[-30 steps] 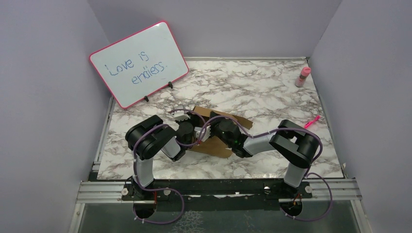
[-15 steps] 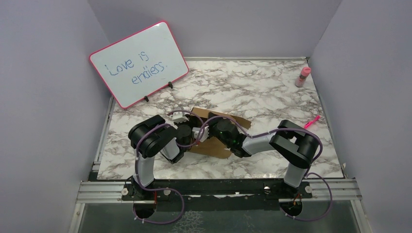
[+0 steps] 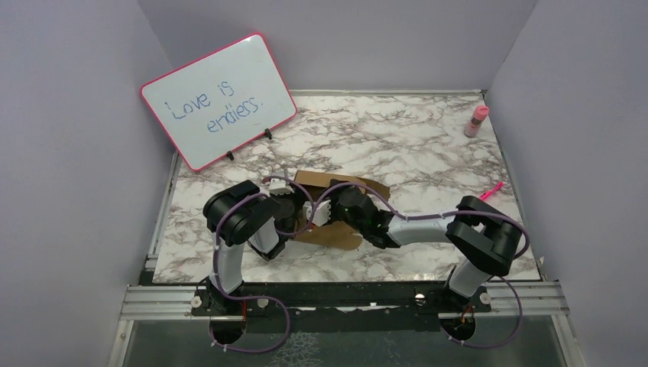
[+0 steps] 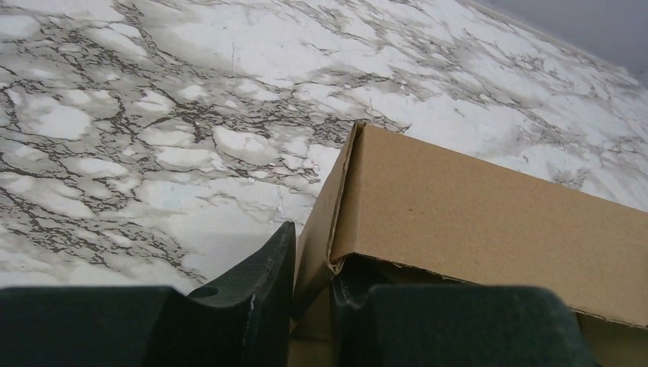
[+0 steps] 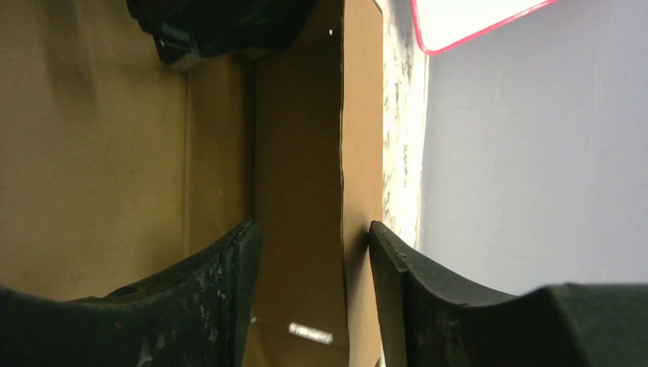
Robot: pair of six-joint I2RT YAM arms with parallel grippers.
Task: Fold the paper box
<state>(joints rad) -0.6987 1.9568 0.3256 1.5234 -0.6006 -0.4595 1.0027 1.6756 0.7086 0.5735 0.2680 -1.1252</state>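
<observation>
Pose | left gripper [image 4: 312,260] angling right, pinching paper box [image 4: 489,222] wall edge | right gripper [image 5: 309,252] angling left, gaping loosely around a panel

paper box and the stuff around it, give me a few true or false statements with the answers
1. The left fingers pinch an edge of the paper box. True.
2. The right fingers are clamped tight together. False: they stand apart, with cardboard of the box showing between them.
3. The whiteboard reads "Love is endless." True.
4. The pink bottle lies on top of the box. False: it stands at the far right corner of the table, well away from the box.
</observation>
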